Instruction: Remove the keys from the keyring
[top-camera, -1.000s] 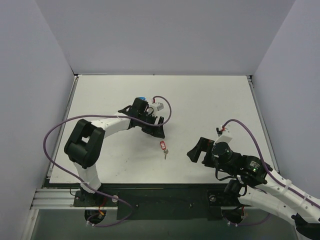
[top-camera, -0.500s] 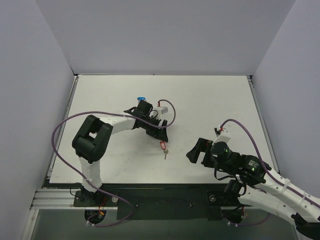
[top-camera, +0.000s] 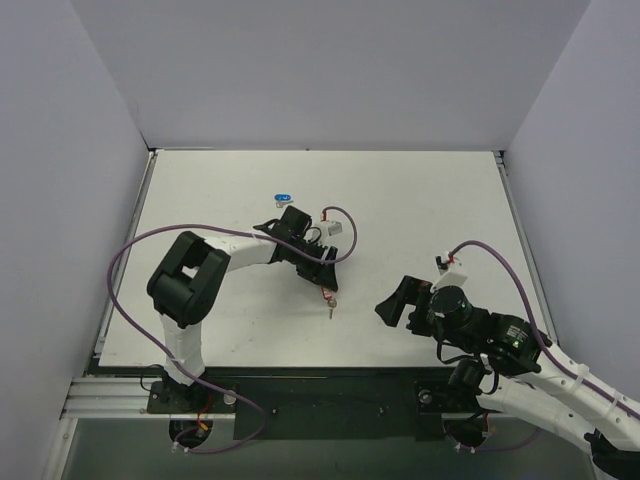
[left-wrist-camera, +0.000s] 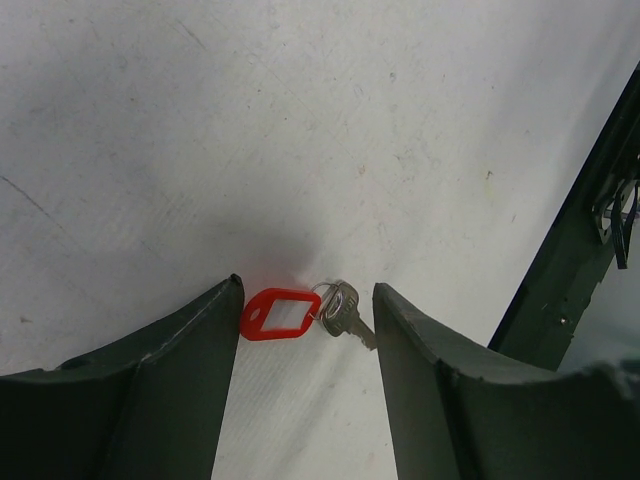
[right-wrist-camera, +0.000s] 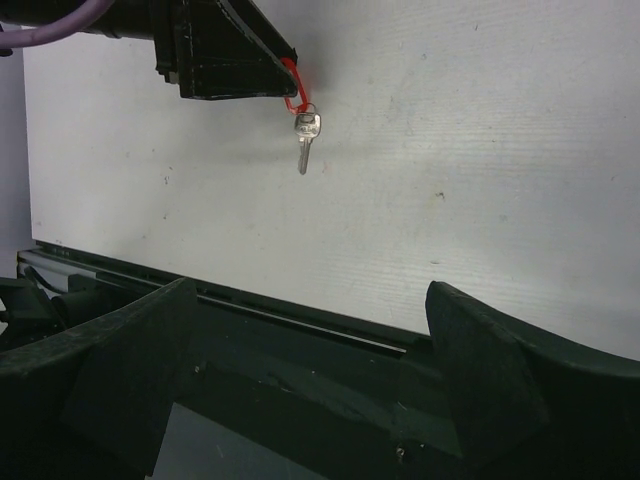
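Near the middle of the desk (top-camera: 420, 200) | thin metal keyring with red oblong plastic tag (left-wrist-camera: 280, 314) lies flat, tiny silver metal key (left-wrist-camera: 345, 312) still joined | left gripper (left-wrist-camera: 307, 300) has come down astride both, jaws apart but narrowing | right gripper (right-wrist-camera: 310, 295) wide apart | pinch seems next.

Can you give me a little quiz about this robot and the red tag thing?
1. True or false: the red tag lies between the fingers of the left tool.
2. What is joined to the tag? A) a key B) a coin C) a spoon
3. What colour is the other tag, farther back on the table?
Key: 1 true; 2 A; 3 blue.
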